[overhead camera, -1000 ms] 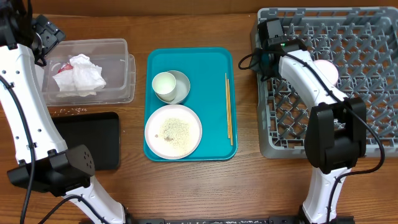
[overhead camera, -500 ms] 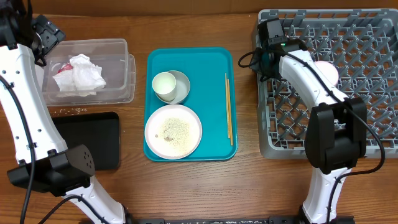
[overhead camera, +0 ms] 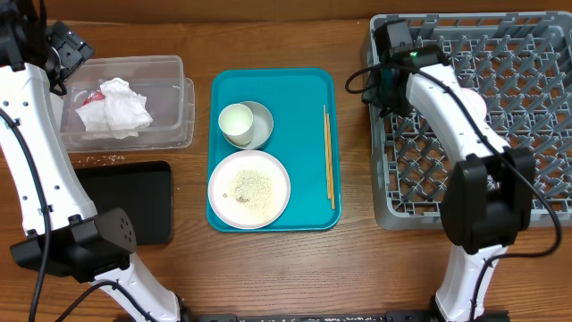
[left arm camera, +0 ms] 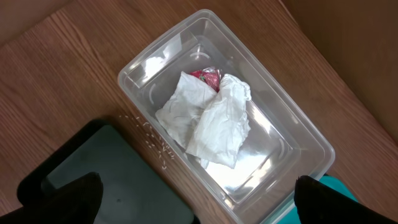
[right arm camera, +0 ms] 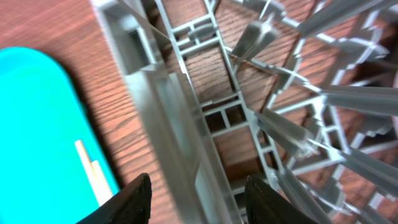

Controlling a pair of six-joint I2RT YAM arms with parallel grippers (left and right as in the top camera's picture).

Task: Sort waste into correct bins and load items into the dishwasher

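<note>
**Waste binned, dishes waiting: napkins (left arm camera: 211, 121) and a red wrapper (left arm camera: 208, 76) lie in the clear tub (left arm camera: 298, 134).**
On the teal tray (overhead camera: 313, 89), the plate (overhead camera: 219, 183) of rice (overhead camera: 252, 188), grey bowl (overhead camera: 264, 114) and cup (overhead camera: 235, 122) await the dish rack (overhead camera: 518, 116). The 2 wrist views show empty hands: left gripper (left arm camera: 196, 186) spread wide above the tub, right gripper (right arm camera: 198, 183) parted over the rack's wall.

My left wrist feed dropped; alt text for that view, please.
A clear tub holds crumpled white napkins and a red wrapper scrap. Rice grains lie on the wood beside the black tray; the open fingers frame the bottom corners.
</note>
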